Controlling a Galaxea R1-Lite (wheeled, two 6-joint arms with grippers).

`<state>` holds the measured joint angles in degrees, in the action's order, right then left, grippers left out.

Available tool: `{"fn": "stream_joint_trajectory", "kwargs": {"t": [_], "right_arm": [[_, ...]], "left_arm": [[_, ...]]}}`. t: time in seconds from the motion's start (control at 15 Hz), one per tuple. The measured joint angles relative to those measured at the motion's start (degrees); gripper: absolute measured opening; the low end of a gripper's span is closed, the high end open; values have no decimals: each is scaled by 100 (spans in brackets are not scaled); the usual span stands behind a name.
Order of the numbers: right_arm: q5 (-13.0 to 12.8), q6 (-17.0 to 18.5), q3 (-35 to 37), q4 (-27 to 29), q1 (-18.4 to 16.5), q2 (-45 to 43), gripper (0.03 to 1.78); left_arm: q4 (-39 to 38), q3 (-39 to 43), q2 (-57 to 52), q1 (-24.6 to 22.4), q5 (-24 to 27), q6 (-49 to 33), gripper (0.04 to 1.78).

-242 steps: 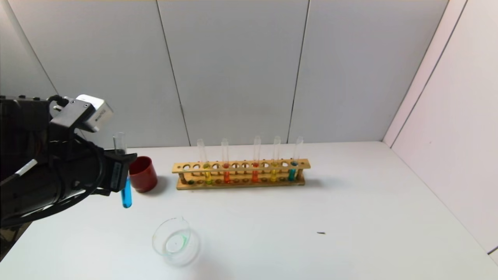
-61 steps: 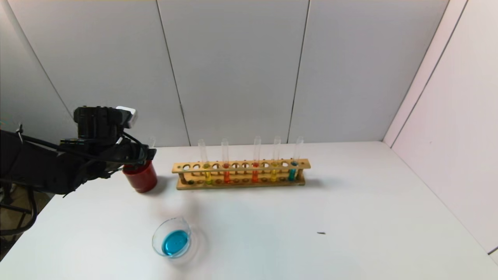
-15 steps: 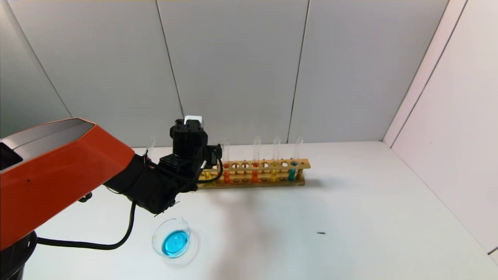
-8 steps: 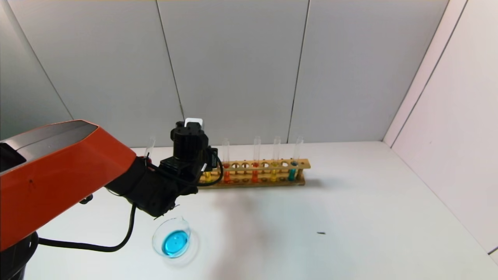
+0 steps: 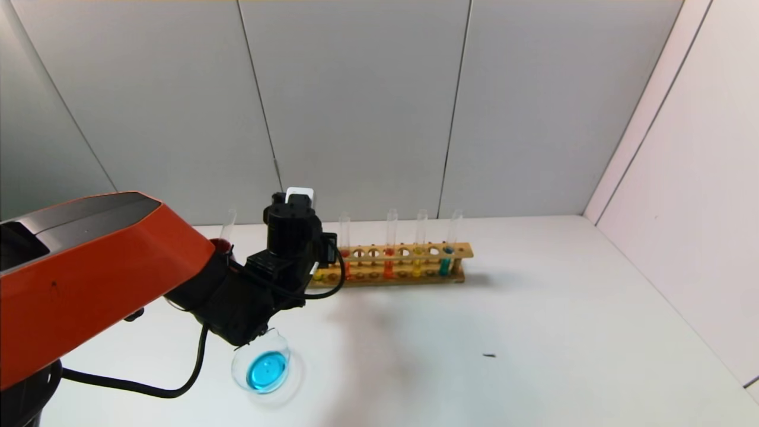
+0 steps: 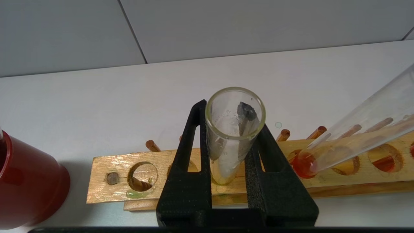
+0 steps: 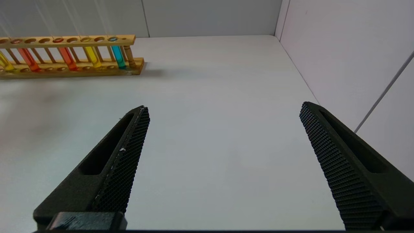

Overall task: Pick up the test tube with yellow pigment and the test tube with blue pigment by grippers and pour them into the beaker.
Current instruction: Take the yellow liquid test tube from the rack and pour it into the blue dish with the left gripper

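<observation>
White surface (image 5: 533,308) under everything. Wooden rack (image 5: 409,252) at the back, holding upright tubes: orange-red ones, a second yellow one and the test tube with blue pigment (image 5: 446,261) near its right end, well apart from the left arm. Dark-red cup (image 6: 29,187) just beside the rack's left end, with an empty clear tube (image 5: 227,222) standing in it. Beaker (image 5: 262,369) toward the front left of the surface, with a pool of blue liquid in it, apart from the rack. Left pincer (image 6: 231,152) at the rack's left end, clamped on the test tube with yellow pigment (image 6: 230,142), fingers pressed against both sides of the glass, tube standing in its hole. Right pincer (image 7: 223,155) over bare surface to the right of the rack, fingers wide apart, holding nothing.
</observation>
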<state>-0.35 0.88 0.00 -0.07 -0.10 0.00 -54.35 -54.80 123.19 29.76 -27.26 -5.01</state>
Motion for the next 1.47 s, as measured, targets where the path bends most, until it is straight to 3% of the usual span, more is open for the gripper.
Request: {"fn": "stream_joint_trajectory", "kwargs": {"t": [0.4,1.47], "right_arm": [[-2,-2,0,0,0,0,170],[2,0,-2,0,0,0,170]], "left_arm": [[82,0,-85,-2,-5,30,33],[1259,-801,-828,-73,-154,39,33]]}}
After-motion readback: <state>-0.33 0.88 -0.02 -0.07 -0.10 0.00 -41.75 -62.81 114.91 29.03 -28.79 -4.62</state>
